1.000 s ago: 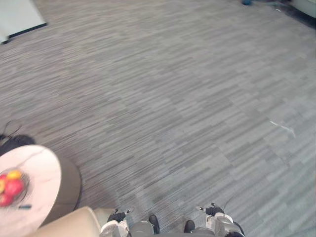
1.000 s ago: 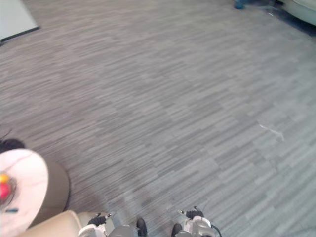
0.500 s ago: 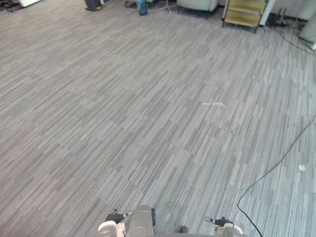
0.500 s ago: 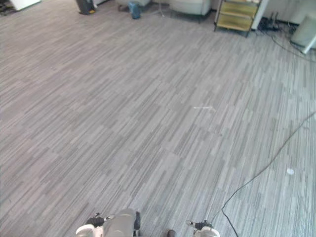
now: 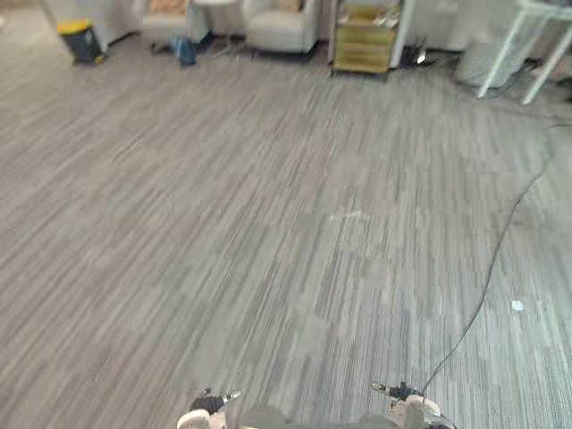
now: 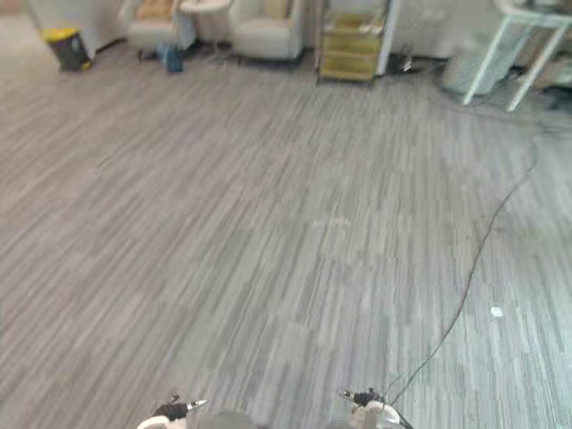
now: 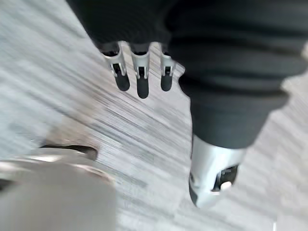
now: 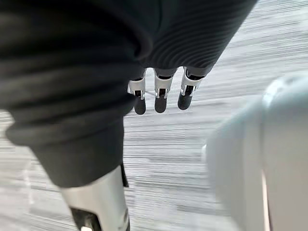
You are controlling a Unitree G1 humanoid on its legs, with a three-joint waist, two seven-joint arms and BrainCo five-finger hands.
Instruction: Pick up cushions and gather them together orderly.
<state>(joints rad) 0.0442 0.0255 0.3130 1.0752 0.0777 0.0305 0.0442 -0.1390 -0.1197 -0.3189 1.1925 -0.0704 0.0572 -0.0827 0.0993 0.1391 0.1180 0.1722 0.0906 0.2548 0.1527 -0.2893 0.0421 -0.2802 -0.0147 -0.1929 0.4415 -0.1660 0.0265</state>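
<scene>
While the head views look across grey carpet (image 5: 268,232) to far armchairs (image 6: 266,36) where tan patches may be cushions (image 6: 157,8), the wrist views show the left hand (image 7: 140,79), then the right hand (image 8: 161,96), fingers straight, apart and empty, so gathering seems not yet begun.

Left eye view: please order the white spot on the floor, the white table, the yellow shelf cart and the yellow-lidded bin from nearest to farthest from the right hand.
Measured from the right hand, low on the right:
1. white spot, close by, right side.
2. white table, far right corner.
3. yellow shelf cart, far end, centre.
4. yellow-lidded bin, far left corner.
</scene>
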